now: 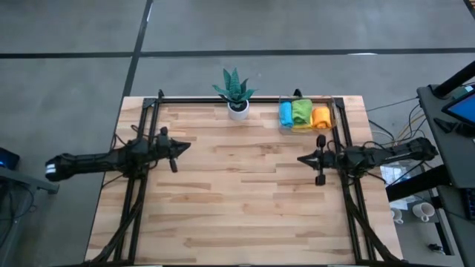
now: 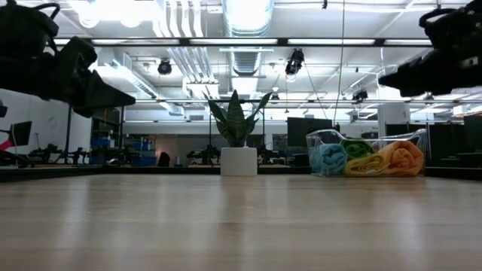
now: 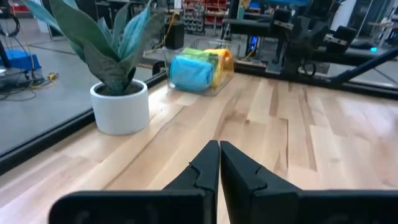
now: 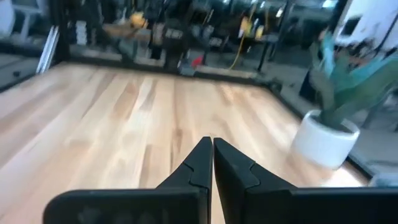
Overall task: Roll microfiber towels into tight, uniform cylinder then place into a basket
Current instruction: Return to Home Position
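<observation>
Left gripper (image 3: 219,144) and right gripper (image 4: 211,140) both pinched closed, empty, raised at opposite table (image 1: 245,200) edges. Rolled towels (image 1: 301,111) fill basket (image 1: 333,119); homing looks nearly done, next just park.

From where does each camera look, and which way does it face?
High: above the table, looking straight down; both arms, left gripper and right gripper, show.
Low: at table height, facing plant and basket; both arms overhead.
Left wrist: faces the basket and plant past its shut fingers.
Right wrist: faces the plant past its shut fingers.
Shared: the plant shows in all four.
</observation>
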Controlling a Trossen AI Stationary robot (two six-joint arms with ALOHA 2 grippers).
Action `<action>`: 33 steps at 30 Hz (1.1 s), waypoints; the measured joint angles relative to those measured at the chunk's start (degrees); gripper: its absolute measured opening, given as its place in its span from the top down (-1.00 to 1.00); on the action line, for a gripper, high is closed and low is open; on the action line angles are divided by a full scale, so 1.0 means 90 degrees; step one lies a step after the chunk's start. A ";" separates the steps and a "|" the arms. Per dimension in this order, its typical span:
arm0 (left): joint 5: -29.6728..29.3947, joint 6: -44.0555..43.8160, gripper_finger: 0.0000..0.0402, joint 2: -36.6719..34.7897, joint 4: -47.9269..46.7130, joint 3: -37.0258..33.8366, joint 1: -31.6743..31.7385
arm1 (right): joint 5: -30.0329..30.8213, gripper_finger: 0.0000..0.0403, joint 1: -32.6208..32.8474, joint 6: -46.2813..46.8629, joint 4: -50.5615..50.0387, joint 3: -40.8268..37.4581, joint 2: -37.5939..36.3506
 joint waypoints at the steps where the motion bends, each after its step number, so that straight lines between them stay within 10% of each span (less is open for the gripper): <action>1: 0.0000 -0.0001 1.00 0.0069 0.0013 -0.0002 0.0000 | -0.0049 0.96 0.0000 0.0061 -0.0167 0.0000 0.0000; 7: 0.0026 -0.0226 1.00 0.0393 0.0085 -0.0005 0.0000 | -0.0165 0.96 -0.0002 0.0216 -0.0310 0.0017 0.0148; 14: 0.0095 -0.3482 1.00 0.0447 0.1183 -0.0007 0.0000 | -0.0178 0.96 -0.0002 0.0897 -0.0312 0.0017 0.0364; 33: 0.0240 -0.3645 1.00 -0.0855 -0.0116 -0.0008 -0.0001 | -0.0186 0.96 -0.0034 0.1649 -0.0309 0.0017 -0.0507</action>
